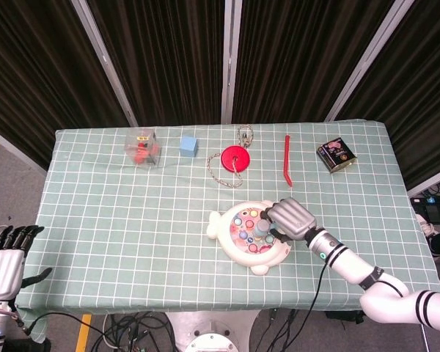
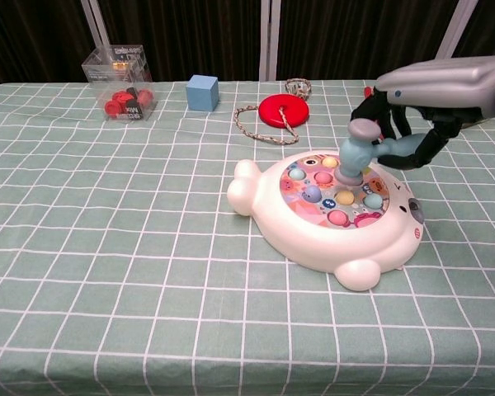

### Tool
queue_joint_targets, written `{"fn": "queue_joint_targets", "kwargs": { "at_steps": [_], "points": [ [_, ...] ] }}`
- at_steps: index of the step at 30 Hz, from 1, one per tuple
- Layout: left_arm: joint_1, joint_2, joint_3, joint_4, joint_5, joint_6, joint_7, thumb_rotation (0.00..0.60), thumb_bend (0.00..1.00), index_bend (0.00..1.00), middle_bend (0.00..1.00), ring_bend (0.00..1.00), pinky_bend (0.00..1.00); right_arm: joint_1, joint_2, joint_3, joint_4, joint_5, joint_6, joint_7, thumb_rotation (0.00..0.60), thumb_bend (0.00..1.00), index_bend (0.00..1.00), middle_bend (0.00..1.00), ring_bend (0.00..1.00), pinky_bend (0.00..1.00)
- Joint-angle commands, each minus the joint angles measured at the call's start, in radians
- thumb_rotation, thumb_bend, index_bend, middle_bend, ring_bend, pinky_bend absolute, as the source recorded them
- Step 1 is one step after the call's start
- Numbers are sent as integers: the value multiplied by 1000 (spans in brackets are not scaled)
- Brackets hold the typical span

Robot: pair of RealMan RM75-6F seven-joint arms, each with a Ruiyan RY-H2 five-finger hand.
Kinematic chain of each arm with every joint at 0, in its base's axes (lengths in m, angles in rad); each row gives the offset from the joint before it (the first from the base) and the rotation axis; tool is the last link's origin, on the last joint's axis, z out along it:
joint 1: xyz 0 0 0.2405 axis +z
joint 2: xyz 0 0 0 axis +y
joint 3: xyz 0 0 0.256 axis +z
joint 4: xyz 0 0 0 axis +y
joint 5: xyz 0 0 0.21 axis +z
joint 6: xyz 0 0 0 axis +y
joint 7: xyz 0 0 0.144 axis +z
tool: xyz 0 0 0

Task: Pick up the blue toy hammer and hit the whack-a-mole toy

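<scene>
Right robot hand [image 2: 433,99] is closed around the handle of the blue toy hammer [image 2: 359,153], whose head is held over the coloured pegs on the right part of the whack-a-mole toy [image 2: 330,219]; whether the head touches a peg cannot be told. The white toy is set on the bench [image 1: 117,220] near the front edge, right of the middle. Behind it, toward the back edge, a red disc [image 1: 236,157] with a braided cord [image 1: 218,173] is laid, with a blue cube [image 1: 188,145] to its left and a clear box of red pieces [image 1: 142,147] further left. A red stick [image 1: 286,167] and a small dark tin [image 1: 336,155] are placed toward the back right corner. Left robot hand [image 1: 6,260] is seen off the bench beside its front left corner, fingers apart and nothing held.
</scene>
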Motion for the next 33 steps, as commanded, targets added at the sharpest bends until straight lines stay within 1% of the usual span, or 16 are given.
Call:
{"fn": "queue_joint_targets", "kwargs": {
  "at_steps": [1, 10, 19, 22, 27, 29, 33],
  "points": [
    [-1, 0, 0, -1, 1, -2, 2, 600, 0, 193, 173, 132, 102, -4, 10, -1, -5, -12, 4, 18, 600, 826, 654, 660, 489, 732],
    [-1, 2, -3, 0, -8, -7, 0, 600, 0, 193, 173, 131, 103, 46, -75, 11, 41, -5, -34, 22, 600, 826, 653, 660, 489, 732],
    [1, -4, -1, 10, -9, -9, -9, 600, 0, 193, 173, 132, 102, 76, -115, -4, 66, 67, -79, -89, 600, 826, 654, 660, 489, 732],
    [3, -4, 0, 10, -5, -4, -10, 600, 0, 193, 173, 131, 102, 68, -107, -1, 49, 76, -56, -97, 600, 826, 653, 660, 489, 732],
    [10, -2, 1, 6, 1, 13, -10, 600, 0, 193, 173, 131, 103, 3, -42, 17, 6, 42, 72, -6, 600, 825, 654, 660, 490, 736],
    [10, -1, 0, 5, 3, 15, -10, 600, 0, 193, 173, 131, 103, -25, -7, 12, 11, 36, 103, 27, 600, 826, 653, 660, 490, 736],
    [7, 1, 0, 1, 7, 13, -7, 600, 0, 192, 173, 132, 103, -73, 32, -12, 55, 66, 117, 60, 600, 826, 654, 658, 490, 736]
  ]
}}
